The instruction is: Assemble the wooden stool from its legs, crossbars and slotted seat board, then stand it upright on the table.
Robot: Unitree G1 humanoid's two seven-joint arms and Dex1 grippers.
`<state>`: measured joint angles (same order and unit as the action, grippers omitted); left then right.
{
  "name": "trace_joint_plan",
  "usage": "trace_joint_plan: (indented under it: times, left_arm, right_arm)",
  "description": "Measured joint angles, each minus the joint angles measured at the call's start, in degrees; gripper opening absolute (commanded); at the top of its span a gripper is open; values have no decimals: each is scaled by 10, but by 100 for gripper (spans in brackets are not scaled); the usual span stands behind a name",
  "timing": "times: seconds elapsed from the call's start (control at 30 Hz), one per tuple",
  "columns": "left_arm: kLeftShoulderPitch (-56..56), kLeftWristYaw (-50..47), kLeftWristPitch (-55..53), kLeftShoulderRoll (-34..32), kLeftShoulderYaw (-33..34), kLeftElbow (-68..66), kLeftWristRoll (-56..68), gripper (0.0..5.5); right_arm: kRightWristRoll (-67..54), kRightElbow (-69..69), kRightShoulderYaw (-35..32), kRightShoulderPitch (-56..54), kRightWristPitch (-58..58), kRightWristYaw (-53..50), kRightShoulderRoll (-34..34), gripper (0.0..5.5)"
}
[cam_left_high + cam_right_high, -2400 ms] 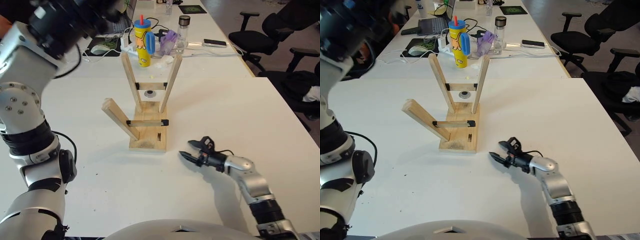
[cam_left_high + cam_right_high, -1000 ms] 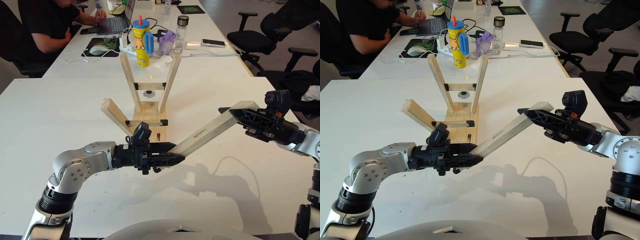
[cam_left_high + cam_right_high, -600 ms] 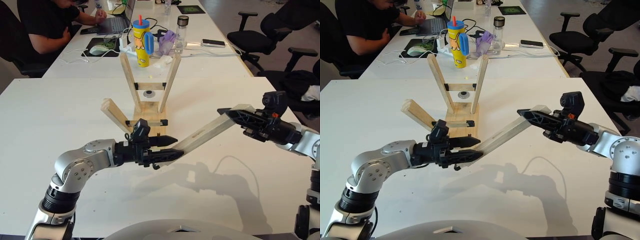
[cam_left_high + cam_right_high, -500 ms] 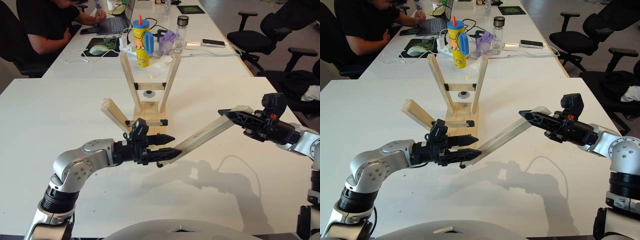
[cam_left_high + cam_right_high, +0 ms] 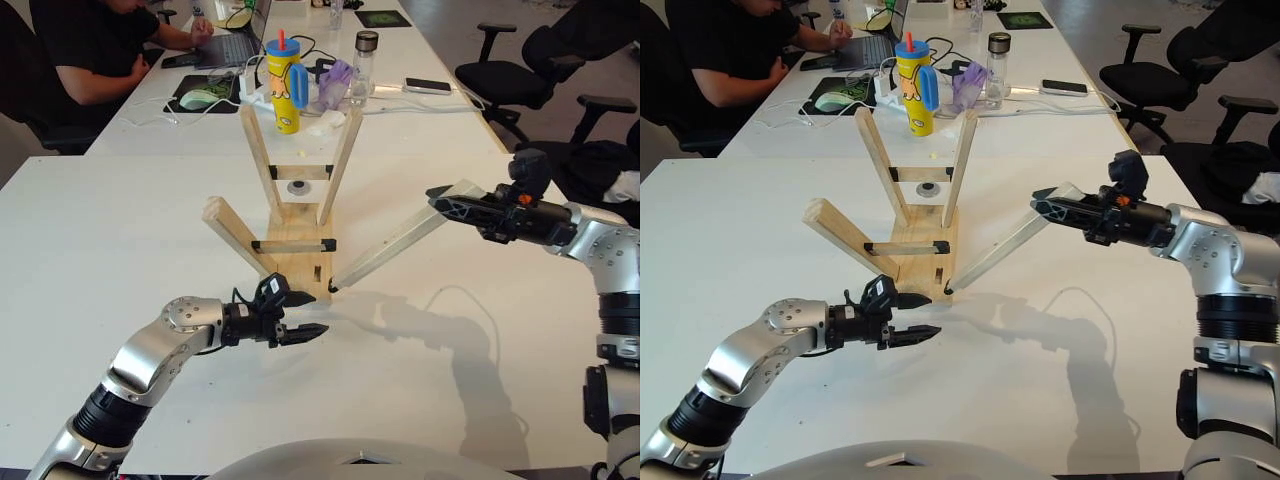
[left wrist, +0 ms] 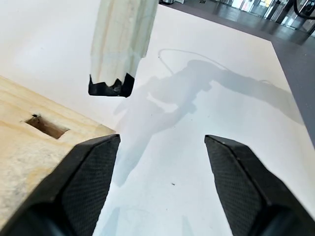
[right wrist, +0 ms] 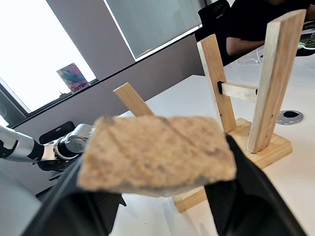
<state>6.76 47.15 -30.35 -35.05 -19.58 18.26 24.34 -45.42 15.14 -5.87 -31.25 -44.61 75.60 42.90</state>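
Tabletop (image 5: 120, 230), white and broad, carries your half-built pale wooden stool. Its slotted seat board (image 5: 296, 280) lies flat near the middle, underside up. Three square wooden legs stand in the board. The two far legs (image 5: 257, 150) spread apart as they rise, and the near left leg (image 5: 232, 238) leans out to your left. One thin crossbar (image 5: 303, 172) joins the far pair. A second crossbar (image 5: 293, 244) runs from the leaning leg across the near part of the board.

The fourth, loose wooden leg (image 5: 395, 245) slants through the air on your right. Your right claw (image 5: 445, 202) is clamped on its upper end. Its black tip (image 6: 110, 87) sits just beside the board's near right corner, and you cannot tell whether it touches the tabletop.

Your left claw (image 5: 315, 313) hangs low over the tabletop just in front of the board's near edge. Its fingers (image 6: 88, 182) are spread and hold nothing, and they point towards that black tip. A small rectangular slot (image 6: 44, 126) in the board lies close to the tip.
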Motion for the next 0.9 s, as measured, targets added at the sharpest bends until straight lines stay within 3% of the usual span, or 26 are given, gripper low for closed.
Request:
trace_joint_plan:
  times: [0.3,0.9]
  left_arm:
    - [24,-14,43,49,-28,-78,-78,319]
    - [19,-7,55,53,-28,-94,-117,319]
  right_arm:
    - [85,59,44,-65,87,32,-39,208]
    - [135,70,71,-89,128,51,-79,207]
